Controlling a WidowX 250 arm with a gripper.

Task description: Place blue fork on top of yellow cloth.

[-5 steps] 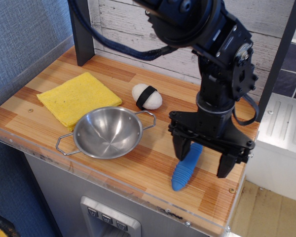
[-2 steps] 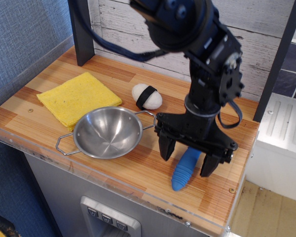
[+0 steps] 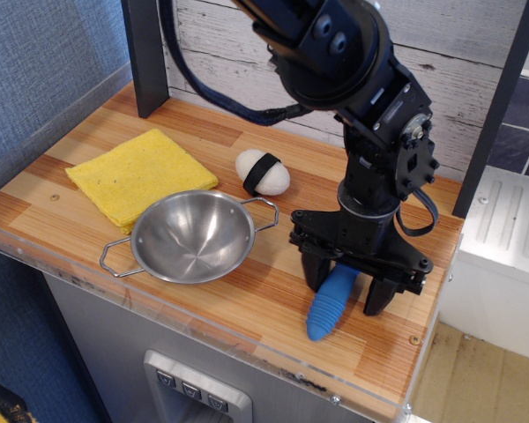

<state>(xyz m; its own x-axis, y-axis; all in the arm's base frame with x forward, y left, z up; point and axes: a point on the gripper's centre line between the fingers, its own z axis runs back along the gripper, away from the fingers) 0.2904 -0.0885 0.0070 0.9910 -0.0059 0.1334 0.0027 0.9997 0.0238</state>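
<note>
**Gripper low over the blue fork**

Down it has come since a moment ago: my gripper has sunk closer to the counter and drawn its fingers in from the wide spread of a second back. Now the two black fingers straddle the blue fork, one on either side of its ribbed handle. I can't tell whether the pads are touching the handle, but the gripper is not clamped, still slack.

I see the fork lying on the wooden counter near the front right edge, its thick blue handle pointing toward the front. The tined end is hidden under the gripper.

Well off to the left lies the yellow cloth, flat and square, with nothing on it. A steel bowl with wire handles sits just in front of it, overlapping the cloth's near corner from my view. A white egg-shaped object with a black band rests behind the bowl.
</note>
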